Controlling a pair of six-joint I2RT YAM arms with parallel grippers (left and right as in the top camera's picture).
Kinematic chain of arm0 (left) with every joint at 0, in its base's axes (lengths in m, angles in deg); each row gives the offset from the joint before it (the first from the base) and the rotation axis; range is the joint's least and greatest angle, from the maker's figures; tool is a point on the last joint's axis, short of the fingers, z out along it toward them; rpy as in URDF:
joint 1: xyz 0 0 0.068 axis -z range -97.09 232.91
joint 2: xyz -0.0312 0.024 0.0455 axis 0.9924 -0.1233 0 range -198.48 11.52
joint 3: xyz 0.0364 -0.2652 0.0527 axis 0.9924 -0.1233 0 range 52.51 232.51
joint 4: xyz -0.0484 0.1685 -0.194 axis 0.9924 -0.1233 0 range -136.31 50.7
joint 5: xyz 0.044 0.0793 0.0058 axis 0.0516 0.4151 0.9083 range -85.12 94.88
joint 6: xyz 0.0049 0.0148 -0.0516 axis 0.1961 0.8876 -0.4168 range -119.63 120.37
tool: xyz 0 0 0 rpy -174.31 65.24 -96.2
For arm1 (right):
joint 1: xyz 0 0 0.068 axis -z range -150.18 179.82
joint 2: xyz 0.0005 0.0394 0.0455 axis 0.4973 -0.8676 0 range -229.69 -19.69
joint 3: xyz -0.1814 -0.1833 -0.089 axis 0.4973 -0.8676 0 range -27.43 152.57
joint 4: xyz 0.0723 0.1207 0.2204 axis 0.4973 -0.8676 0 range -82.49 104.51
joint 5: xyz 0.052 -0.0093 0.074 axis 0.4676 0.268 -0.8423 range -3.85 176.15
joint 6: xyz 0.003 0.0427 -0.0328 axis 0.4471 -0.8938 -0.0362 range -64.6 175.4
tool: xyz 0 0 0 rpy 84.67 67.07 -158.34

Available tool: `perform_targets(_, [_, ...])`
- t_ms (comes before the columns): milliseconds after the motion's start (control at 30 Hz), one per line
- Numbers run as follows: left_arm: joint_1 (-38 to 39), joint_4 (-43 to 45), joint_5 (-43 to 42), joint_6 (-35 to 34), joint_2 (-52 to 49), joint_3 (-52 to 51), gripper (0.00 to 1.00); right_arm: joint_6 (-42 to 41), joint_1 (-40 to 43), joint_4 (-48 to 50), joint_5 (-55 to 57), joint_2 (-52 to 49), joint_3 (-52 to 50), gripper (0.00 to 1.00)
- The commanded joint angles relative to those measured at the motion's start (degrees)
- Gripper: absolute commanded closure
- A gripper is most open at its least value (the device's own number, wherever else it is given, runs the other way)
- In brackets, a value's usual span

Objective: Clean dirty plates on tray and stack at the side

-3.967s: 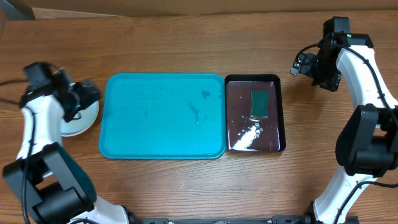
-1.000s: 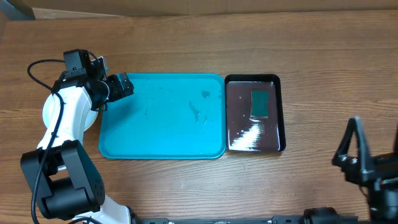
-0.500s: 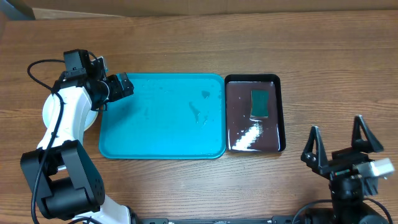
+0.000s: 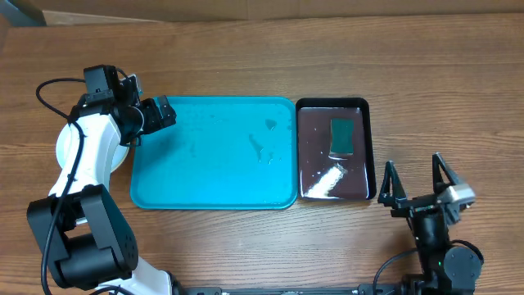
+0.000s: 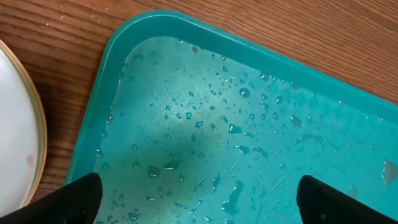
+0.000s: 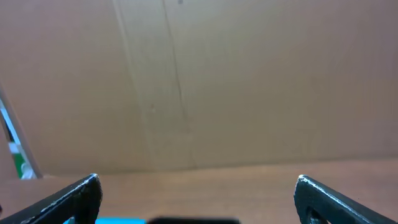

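Overhead: tray (image 4: 213, 156) bare and wet. Plates (image 4: 60, 149) sit stacked just left of it, under my left arm (image 4: 82, 160). Left claw (image 4: 155, 115) hovers over its top-left corner, right claw (image 4: 412, 176) well off its lower right — both spread, empty.
Left wrist: the plates' rim lies beside the tray's corner.
Right wrist: claw wide, nothing between.
Judged: stacking done — next, park both arms.

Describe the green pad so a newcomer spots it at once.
Find the large turquoise plastic tray; a narrower glossy dark tray sits at its right. In that dark tray's far half lies the green rectangular pad, the only green thing there.
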Motion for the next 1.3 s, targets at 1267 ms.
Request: perform_targets(1267, [0.11,0.22,-0.66,1.07,-0.2,-0.07,0.0,7.54,0.09,-13.46,0.76,0.68,-0.61,0.0])
